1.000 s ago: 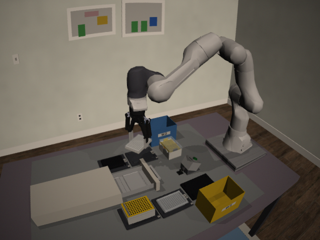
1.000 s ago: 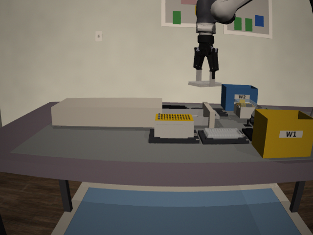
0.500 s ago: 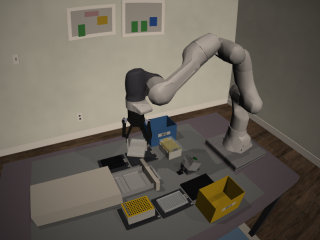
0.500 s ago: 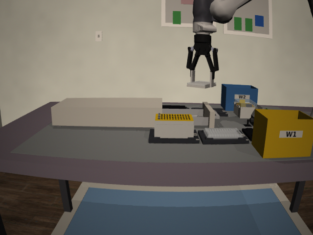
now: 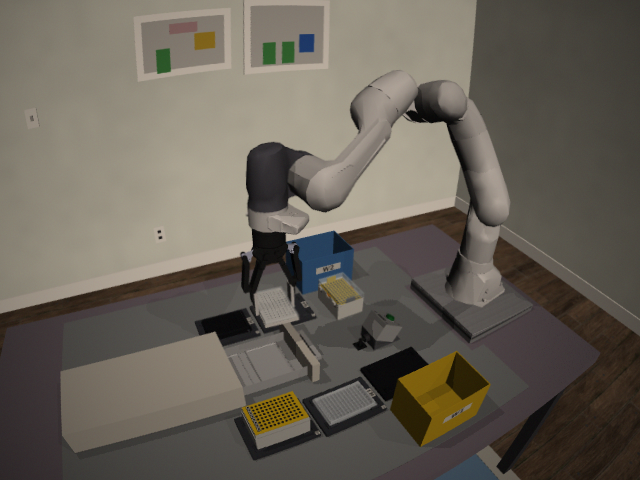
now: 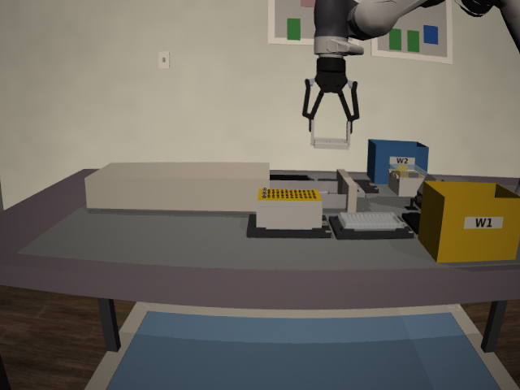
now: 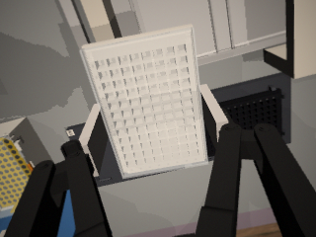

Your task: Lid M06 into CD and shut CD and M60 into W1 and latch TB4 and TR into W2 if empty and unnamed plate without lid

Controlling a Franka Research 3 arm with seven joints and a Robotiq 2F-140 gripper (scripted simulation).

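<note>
Grey bench mat (image 5: 129,320) under the arm, white plate riding in the gripper (image 5: 269,291) above the far nests.

Top view: fingers are clamping the white assay plate (image 5: 276,304) across its short width, hanging over the dark nests beside the blue bin W2 (image 5: 323,255); cooler CD (image 5: 144,384) is sitting with its drawer (image 5: 268,361) pulled out, so the plate is likely heading there. A clear lid is showing on it, so that step looks done.
Exterior view: gripper (image 6: 330,126) is holding the plate (image 6: 331,143) level and well above the bench, clearing the drawer front; yellow bin W1 (image 6: 470,222) and the clear plate (image 6: 369,220) are sitting near the front edge.
Wrist view: plate (image 7: 148,99) is lying between the pads (image 7: 213,110), wells facing up, long axis running away from the camera, sticking out past both fingers.
</note>
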